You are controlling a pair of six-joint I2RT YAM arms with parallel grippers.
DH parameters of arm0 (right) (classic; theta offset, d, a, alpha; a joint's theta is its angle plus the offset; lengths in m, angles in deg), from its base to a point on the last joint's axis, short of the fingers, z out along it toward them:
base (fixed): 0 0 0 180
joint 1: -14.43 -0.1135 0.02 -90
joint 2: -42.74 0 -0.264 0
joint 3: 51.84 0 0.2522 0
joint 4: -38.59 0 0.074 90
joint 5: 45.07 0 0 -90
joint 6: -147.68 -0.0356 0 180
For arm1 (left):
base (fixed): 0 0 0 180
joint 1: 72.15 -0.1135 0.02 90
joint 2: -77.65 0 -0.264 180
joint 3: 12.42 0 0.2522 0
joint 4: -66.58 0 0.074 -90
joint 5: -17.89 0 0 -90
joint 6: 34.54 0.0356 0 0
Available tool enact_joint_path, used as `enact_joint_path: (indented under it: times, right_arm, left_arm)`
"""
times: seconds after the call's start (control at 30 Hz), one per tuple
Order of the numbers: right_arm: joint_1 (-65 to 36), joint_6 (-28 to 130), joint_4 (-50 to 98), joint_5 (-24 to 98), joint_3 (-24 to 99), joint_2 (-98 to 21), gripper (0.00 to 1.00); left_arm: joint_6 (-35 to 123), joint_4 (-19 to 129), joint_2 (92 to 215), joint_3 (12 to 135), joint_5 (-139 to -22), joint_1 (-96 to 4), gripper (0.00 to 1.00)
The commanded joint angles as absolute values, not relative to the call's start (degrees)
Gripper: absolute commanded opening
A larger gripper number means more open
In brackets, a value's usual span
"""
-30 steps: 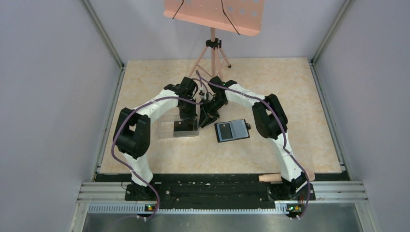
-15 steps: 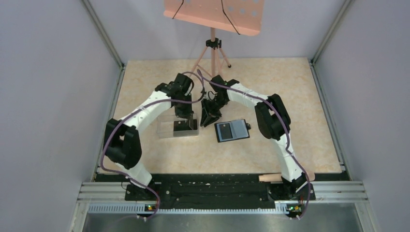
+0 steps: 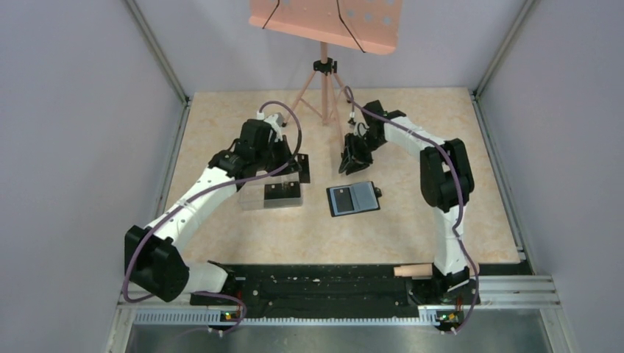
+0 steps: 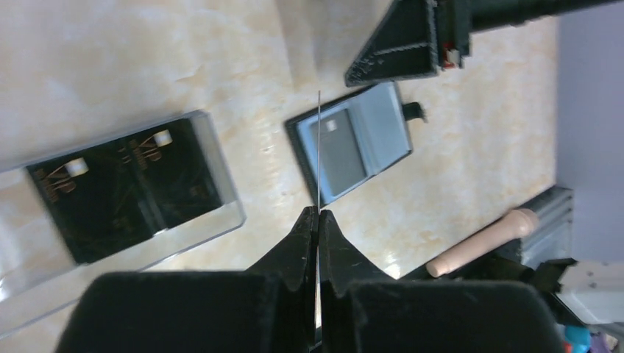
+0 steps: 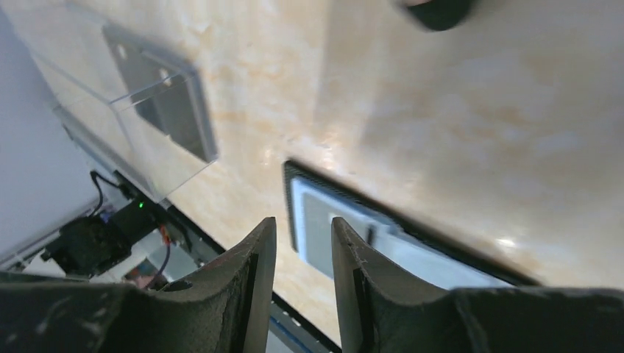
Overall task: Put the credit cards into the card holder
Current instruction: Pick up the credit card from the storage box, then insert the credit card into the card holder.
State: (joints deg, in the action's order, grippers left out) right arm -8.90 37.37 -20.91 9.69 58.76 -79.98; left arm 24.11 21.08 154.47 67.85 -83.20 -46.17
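Left gripper (image 4: 318,217) has its two black fingers pressed together on a credit card (image 4: 318,147). The card stands on edge and sticks out past the fingertips, so the wrist view shows it only as a thin line. Below this gripper and a little toward the arm's base sits a clear box (image 4: 229,212) on the beige marbled table (image 3: 412,132). Two further credit cards (image 4: 125,187), black with small light marks, stand side by side inside the box. To the right of the gripper, well apart from the box, the card holder (image 4: 353,140) lies opened flat with its bluish-grey inside facing up. The half of it nearer the gripper carries a darker grey rectangle with a small light mark. Whether that is a card already in a pocket cannot be told. Right gripper (image 5: 302,224) hangs above the table just beyond the far edge of the holder. Its fingers stand a little apart with nothing between them, and the open holder shows through the gap in its own wrist view. From the left gripper, a wooden handle (image 3: 425,270) lies far off to the right, at the table's near edge by the right arm's base.
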Motion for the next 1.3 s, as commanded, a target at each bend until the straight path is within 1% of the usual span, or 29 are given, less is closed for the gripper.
enact_joint_path:
  times: [0.0,0.07,0.17,0.3,0.43,0.63,0.83,1.07,1.27]
  right_arm:
    - [-5.5,41.0,-21.9,15.3,59.9,-79.7,0.34]
    - [-4.0,42.9,-24.2,18.1,62.1,-81.7,0.35]
    - [-2.2,45.1,-28.0,20.7,65.2,-85.3,0.35]
    - [-1.6,45.8,-30.0,20.7,64.9,-86.9,0.36]
    - [-1.7,45.8,-29.0,19.8,59.7,-85.2,0.36]
    - [-1.8,45.2,-27.1,17.4,51.7,-80.8,0.36]
    - [-2.9,43.1,-24.3,15.2,45.1,-76.6,0.36]
    - [-2.5,41.6,-23.1,18.6,44.3,-73.4,0.41]
    - [-1.8,40.6,-23.2,19.5,42.5,-70.0,0.42]
  left_arm:
    - [20.9,41.7,152.2,62.9,-96.0,-45.8,0.0]
    - [20.7,46.2,153.4,61.9,-100.1,-45.3,0.0]
    - [21.4,48.9,156.6,62.7,-104.3,-43.8,0.0]
    - [24.4,46.0,161.3,66.9,-103.6,-40.4,0.0]
    - [22.8,47.0,164.9,68.2,-101.8,-38.4,0.0]
    - [17.0,50.0,169.9,68.1,-102.9,-38.0,0.0]
    - [13.6,50.5,173.8,67.8,-101.2,-38.0,0.0]
    - [16.4,47.3,175.7,66.7,-99.1,-37.9,0.0]
    - [16.0,51.2,178.1,63.8,-102.7,-37.8,0.0]
